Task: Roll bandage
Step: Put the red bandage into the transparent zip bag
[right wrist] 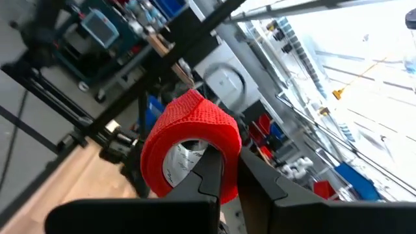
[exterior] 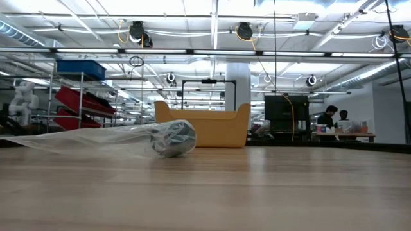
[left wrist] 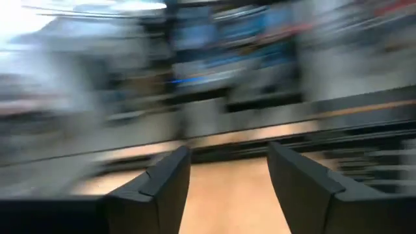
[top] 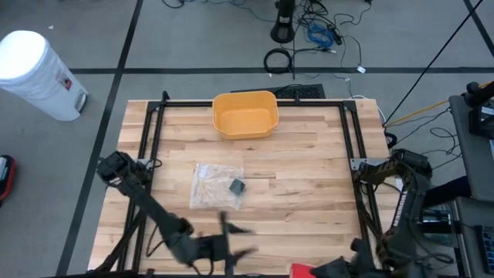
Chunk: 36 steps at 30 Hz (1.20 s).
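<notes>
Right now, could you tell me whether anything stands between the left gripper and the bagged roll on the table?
Nothing visible does. The left gripper, open and empty, sits at the near table edge; bare wood separates it from the clear bag holding the dark roll. The right gripper holds a red bandage roll.

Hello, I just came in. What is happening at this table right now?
The right gripper, at the table's near right edge, is shut on a red bandage roll and holds it up. The left gripper is open and empty near the front edge. A clear plastic bag with a dark roll inside lies mid-table, and a yellow bin stands at the far side.
</notes>
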Motion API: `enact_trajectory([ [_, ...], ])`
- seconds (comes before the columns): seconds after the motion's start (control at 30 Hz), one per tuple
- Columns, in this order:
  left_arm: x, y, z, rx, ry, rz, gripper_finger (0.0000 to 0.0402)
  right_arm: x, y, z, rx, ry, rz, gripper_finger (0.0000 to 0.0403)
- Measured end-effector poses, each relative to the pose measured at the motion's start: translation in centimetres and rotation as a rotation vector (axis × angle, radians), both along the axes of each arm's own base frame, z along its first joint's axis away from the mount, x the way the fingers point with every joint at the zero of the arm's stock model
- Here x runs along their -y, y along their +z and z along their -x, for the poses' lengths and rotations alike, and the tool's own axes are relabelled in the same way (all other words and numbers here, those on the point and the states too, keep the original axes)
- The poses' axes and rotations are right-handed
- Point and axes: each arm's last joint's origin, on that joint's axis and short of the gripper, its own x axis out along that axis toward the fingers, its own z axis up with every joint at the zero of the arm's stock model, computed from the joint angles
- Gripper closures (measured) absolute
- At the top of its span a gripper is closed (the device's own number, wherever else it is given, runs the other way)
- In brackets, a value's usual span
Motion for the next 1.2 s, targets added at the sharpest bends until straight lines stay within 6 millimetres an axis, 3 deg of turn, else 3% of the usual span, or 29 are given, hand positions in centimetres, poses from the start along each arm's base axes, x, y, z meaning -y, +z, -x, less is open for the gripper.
enact_trajectory([
  [0.07, -0.8, 0.1, -1.6, 0.009, -0.225, 0.099, 0.0199, 0.0, 0.5, 0.9, 0.004, 0.023, -0.012, 0.0378],
  [0.17, -2.7, -0.3, -3.5, -0.021, -0.299, 0.152, 0.0208, 0.0, 1.0, 2.2, -0.001, 0.052, -0.011, 0.0378],
  [0.43, -10.4, -4.4, -6.2, -0.446, 0.064, -0.086, 0.0212, -0.8, 1.4, 5.5, -0.007, 0.13, -0.033, 0.0378],
  [0.53, -13.2, -5.1, -5.9, -0.591, 0.136, -0.047, 0.0212, -1.0, 1.4, 6.1, -0.007, 0.145, -0.034, 0.0378],
  [0.63, -14.6, -5.6, -4.9, -0.763, 0.092, 0.09, 0.0212, -1.1, 1.4, 6.4, -0.009, 0.147, -0.033, 0.0378],
  [0.77, -14.1, -6.9, -3.1, -0.983, 0.03, 0.231, 0.0212, -1.1, 1.4, 6.4, -0.009, 0.147, -0.034, 0.0378],
  [0.93, -12.2, -7.8, 0.6, -1.211, 0.127, 0.143, 0.0212, -1.1, 1.4, 6.4, -0.009, 0.146, -0.04, 0.0378],
  [1.2, -10.0, -6.2, 6.7, -1.25, 0.335, 0.01, 0.0212, -1.1, 1.4, 6.3, -0.009, 0.145, -0.05, 0.0378],
])
